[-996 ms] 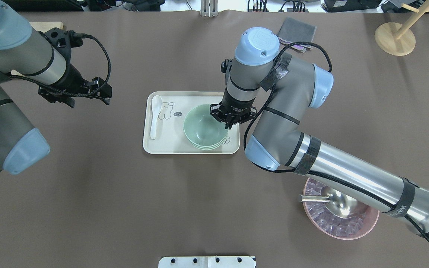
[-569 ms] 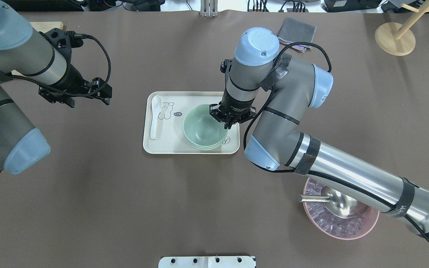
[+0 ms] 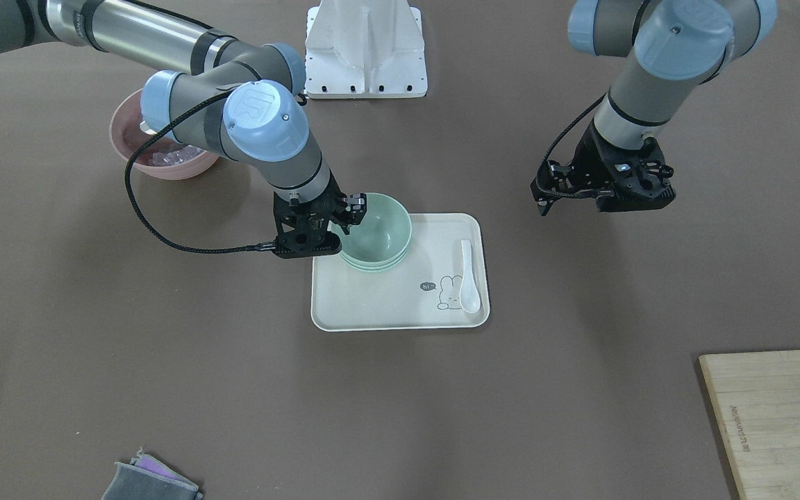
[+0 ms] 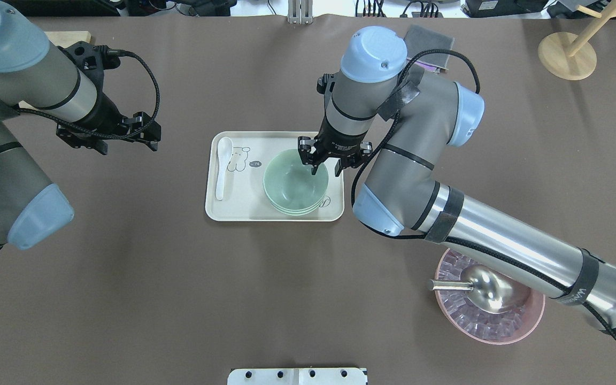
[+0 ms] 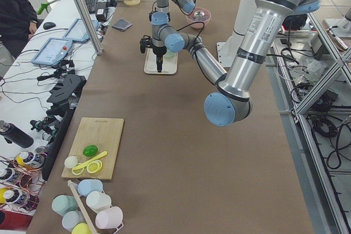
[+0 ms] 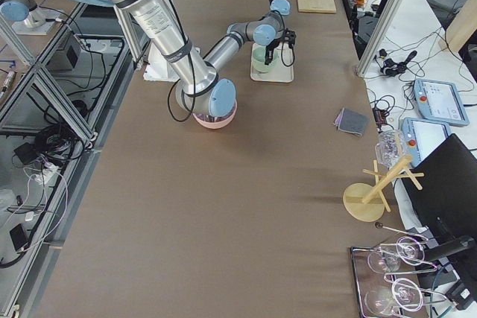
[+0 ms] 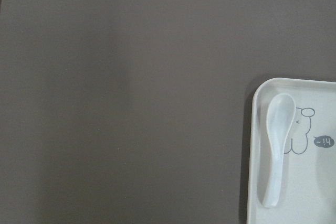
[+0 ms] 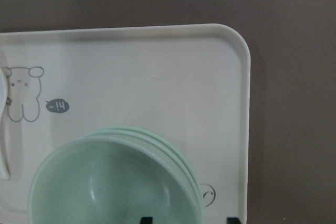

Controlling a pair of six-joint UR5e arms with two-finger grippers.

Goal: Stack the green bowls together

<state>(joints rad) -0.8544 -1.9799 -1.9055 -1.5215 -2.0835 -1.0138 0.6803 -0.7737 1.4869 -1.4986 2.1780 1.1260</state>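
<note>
Green bowls (image 4: pixel 294 184) nest on tray (image 4: pixel 244 206), spoon (image 4: pixel 221 166) left.

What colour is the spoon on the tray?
The spoon is white; the left wrist view shows it best.

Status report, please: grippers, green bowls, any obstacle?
Right gripper open, jaws astride the top rim. Left gripper away from tray, open. Green bowls nested on tray. Spoon apart, no obstruction.

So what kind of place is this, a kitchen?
Probably a robot lab, not a kitchen. Two robot arms work at a table, with tablets and tangled cables on a bench beside it.
</note>
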